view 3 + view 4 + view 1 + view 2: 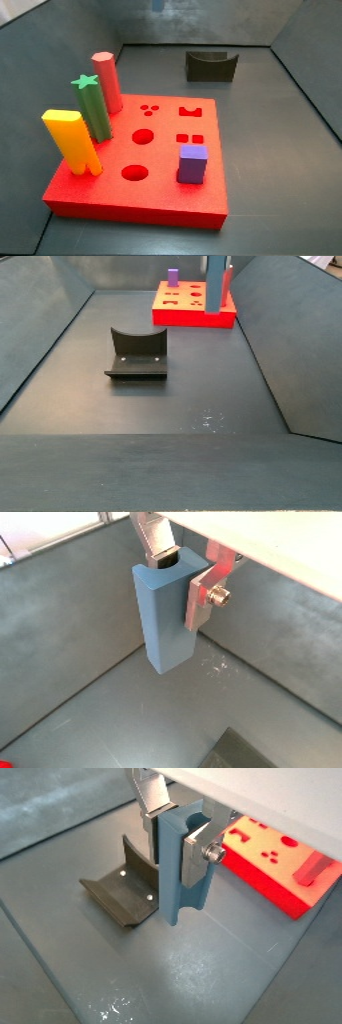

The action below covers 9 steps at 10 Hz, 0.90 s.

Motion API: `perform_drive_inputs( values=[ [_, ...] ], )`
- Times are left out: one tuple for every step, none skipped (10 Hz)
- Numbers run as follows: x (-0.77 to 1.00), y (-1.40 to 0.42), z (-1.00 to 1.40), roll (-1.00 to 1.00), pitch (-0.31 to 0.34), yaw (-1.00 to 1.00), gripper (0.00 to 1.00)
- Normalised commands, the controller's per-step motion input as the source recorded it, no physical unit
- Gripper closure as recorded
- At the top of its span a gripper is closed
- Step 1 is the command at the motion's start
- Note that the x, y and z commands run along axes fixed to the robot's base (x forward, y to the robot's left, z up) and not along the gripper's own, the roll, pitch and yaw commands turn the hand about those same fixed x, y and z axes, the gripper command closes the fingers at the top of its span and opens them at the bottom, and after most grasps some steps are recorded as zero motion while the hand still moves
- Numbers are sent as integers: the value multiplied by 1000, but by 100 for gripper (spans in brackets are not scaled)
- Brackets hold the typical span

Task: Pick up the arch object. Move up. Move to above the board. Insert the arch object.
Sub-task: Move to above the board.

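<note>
My gripper (182, 576) is shut on the arch object (163, 624), a tall slate-blue post with a notch at its top end. The post hangs upright, clear of the grey floor. In a wrist view the gripper (182, 832) holds the arch object (178, 890) between the fixture (123, 893) and the board (271, 868). In a side view the arch object (214, 281) hangs in front of the board (187, 308); the gripper is out of frame there. The board (147, 165) is a red slab with shaped holes.
On the board stand a red cylinder (106, 80), a green star peg (91, 108), a yellow peg (74, 142) and a purple block (193, 163). The fixture (138, 356) stands mid-floor. Grey walls (40, 336) enclose the floor.
</note>
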Motion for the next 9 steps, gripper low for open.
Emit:
perform_drive_inputs(
  values=[
    [68, 12, 1000, 2, 93, 30, 100],
    [66, 10, 1000, 0, 91, 30, 100],
    [63, 9, 1000, -2, 93, 29, 100],
    [62, 8, 1000, -3, 91, 28, 100],
    [60, 6, 1000, -4, 91, 28, 100],
    [58, 5, 1000, -6, 92, 27, 100],
    [55, 2, 1000, -7, 93, 27, 100],
    [49, 0, 908, -8, 93, 26, 100],
    [39, -2, 745, -9, 93, 26, 100]
  ],
)
